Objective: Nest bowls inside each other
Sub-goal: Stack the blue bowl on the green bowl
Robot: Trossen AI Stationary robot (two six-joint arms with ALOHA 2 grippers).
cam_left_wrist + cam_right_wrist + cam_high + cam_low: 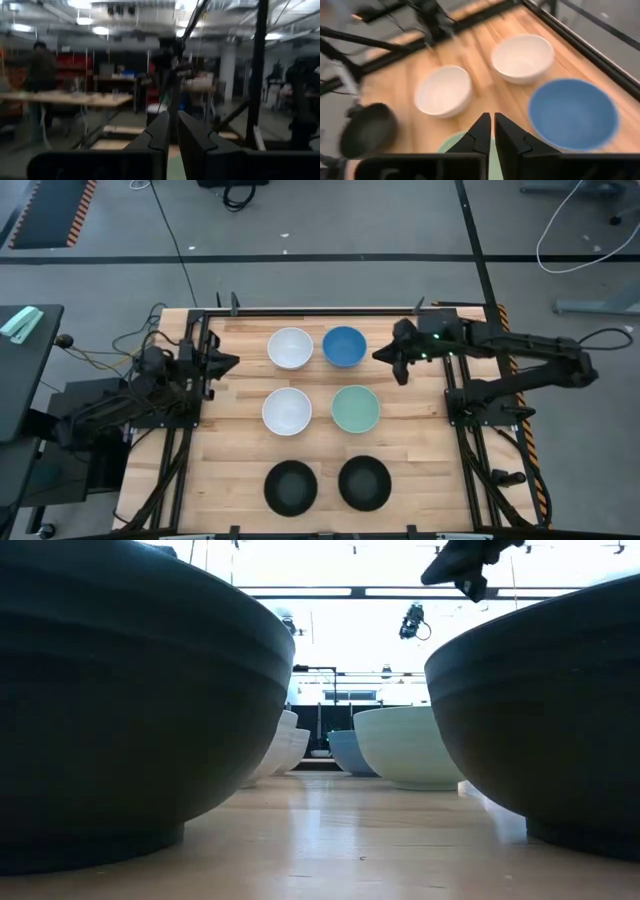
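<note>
bowls: six round, smooth, on plank wood table | white x2, blue x1, mint x1, black x2 | right gripper: narrow gap, empty, just beside blue | left gripper: narrow gap, empty, near far white

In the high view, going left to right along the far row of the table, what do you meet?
left gripper → white bowl → blue bowl → right gripper

Six separate upright bowls
</note>
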